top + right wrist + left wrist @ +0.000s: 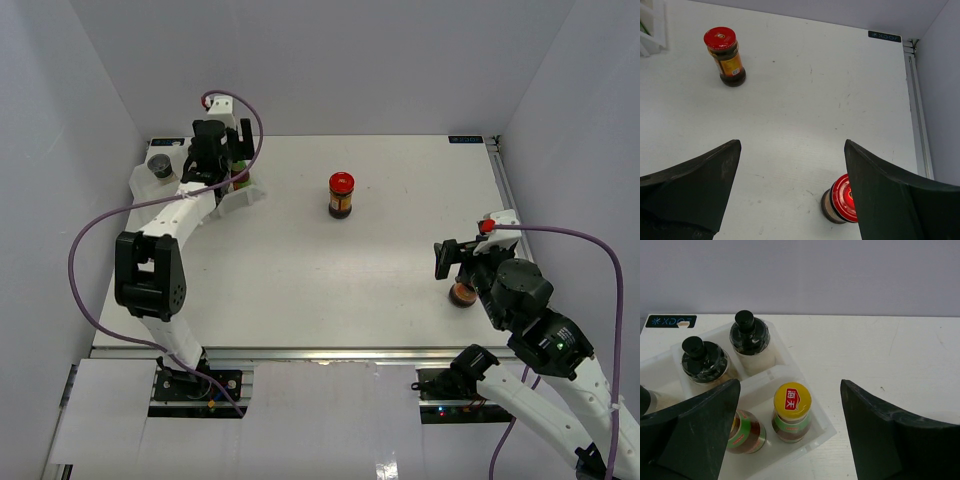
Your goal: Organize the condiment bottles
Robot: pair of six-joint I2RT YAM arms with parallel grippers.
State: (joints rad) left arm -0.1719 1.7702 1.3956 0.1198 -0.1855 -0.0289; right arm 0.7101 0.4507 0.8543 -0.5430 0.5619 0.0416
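Over at the far left corner of the table (300, 290), we've got the left gripper (789, 384) hanging above the tray (792, 360), fingers spread wide and nothing between them. The tray looks sorted like with like. Two shakers (750, 340) with round black caps share the back compartment. A yellow-cap bottle (791, 412) stands upright in the front one beside a second bottle (745, 432) with a green band. That one's cap is hidden behind our finger, so we can't call its colour. In the top view a dark-lid jar (160, 165) sits at the tray's far left end.

Two jars are not in the tray yet. One is the mid jar (341, 194), which stands alone mid-table, well apart from both arms. It's tall, with a red lid, dark sauce and an orange label. The other is the near jar (462, 293), also red on top, just beside the right gripper (791, 142), which is wide open and empty too. In the wrist view that jar sits off by the right-hand finger, not between the pair. We reckon the arm is held high there to line up a grab and needs a nudge sideways first. Our guess is two jars to go
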